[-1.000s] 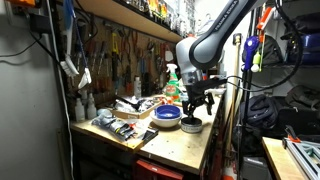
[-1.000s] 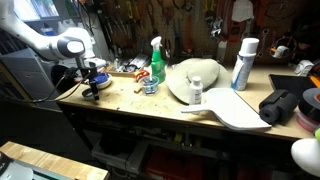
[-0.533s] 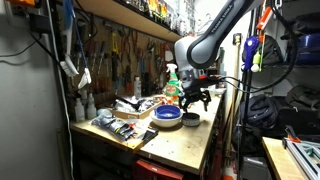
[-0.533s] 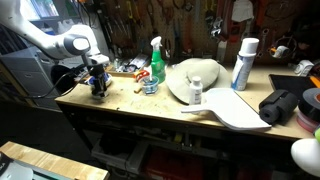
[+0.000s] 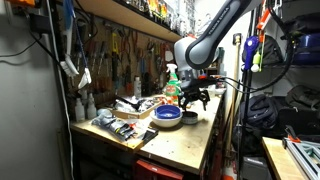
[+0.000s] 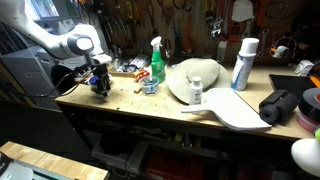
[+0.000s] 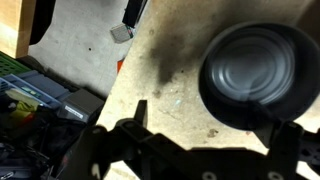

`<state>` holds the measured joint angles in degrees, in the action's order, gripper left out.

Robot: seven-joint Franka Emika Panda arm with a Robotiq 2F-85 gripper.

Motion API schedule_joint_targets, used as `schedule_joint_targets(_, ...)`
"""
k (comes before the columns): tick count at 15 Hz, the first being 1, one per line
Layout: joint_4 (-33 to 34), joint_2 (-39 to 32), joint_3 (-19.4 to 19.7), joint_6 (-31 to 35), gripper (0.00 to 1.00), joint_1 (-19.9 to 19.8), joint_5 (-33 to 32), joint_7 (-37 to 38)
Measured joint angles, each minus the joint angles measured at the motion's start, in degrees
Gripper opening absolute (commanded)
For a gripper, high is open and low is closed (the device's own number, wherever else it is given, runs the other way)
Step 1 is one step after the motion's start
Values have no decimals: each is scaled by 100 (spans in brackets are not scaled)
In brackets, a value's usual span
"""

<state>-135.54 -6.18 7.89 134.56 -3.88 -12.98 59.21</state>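
My gripper (image 5: 196, 101) hangs open and empty at a small black round dish (image 5: 190, 119) on the wooden workbench (image 5: 180, 145). In the wrist view the dish (image 7: 260, 65) lies at the upper right, and my two dark fingers (image 7: 220, 125) are spread apart, the right one reaching into it and pushing it along. A blue bowl (image 5: 167, 115) sits right beside the dish. In an exterior view my gripper (image 6: 100, 86) is at the bench's far left end and hides the dish.
Tool trays and parts (image 5: 120, 125) fill the bench's near end. A green spray bottle (image 6: 156, 62), a white hat (image 6: 195, 78), a white spray can (image 6: 243, 63) and a white dustpan (image 6: 235, 108) stand further along. A tool wall runs behind.
My gripper has risen a little and pushed the black dish slightly along the bench. The dish stays on the bench.
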Motion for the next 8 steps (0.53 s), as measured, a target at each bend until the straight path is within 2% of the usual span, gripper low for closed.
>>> schedule_joint_targets(3,186,-227,217,3,100,-71,-243,387)
schedule_joint_targets(8,709,-636,476,92,100,-132,-289,957)
